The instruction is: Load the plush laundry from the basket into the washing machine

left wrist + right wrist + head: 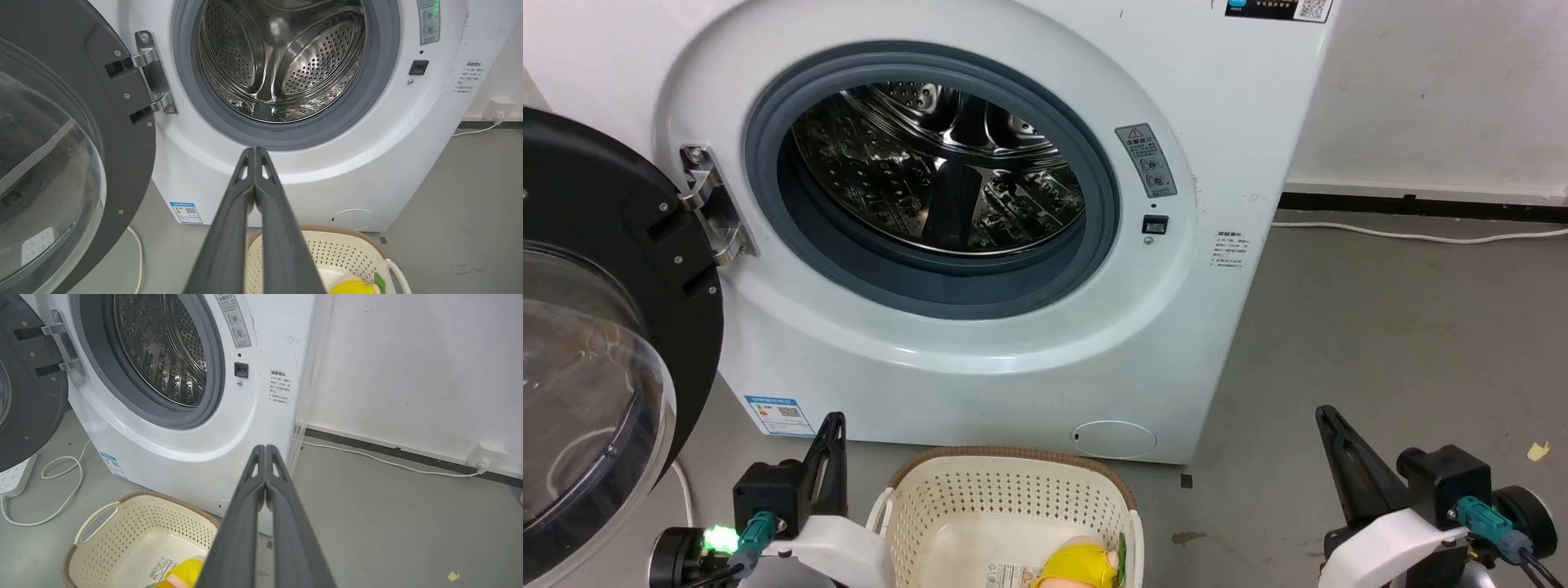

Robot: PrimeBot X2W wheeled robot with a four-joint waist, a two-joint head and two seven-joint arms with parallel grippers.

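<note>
- Two grippers are nearest us. Our left gripper (254,150) and our right gripper (265,447) each have their long dark fingers clenched tip to tip, with nothing between them. In the head view they sit low at either side of the basket, fingers pointing up.
- Between them, the cream perforated basket (1013,452) stands on the grey floor (1380,343), just in front of the washing machine's base. We see its brown woven-look rim and a white side handle.
- Inside the basket, the plush laundry (1082,565) lies on the bottom at our near edge. We see yellow and peach-pink parts with a strip of green. A paper label (1011,574) is stuck to the basket floor just beside it.
- Behind the basket stands the white front-loading washing machine (1013,367), with a blue sticker (778,415) low on its front.
- Its black-rimmed clear door (605,245) is swung wide open to our left, hanging from a metal hinge (707,204).
- A grey rubber door seal (931,278) rings the opening, and we see only bare perforated steel in the shiny drum (939,163).
- Left of the machine, a white power strip (12,477) and its looped cord lie on the floor.
- Farthest off to our right, a white cable (1421,237) runs along the foot of the white wall (1445,90).
</note>
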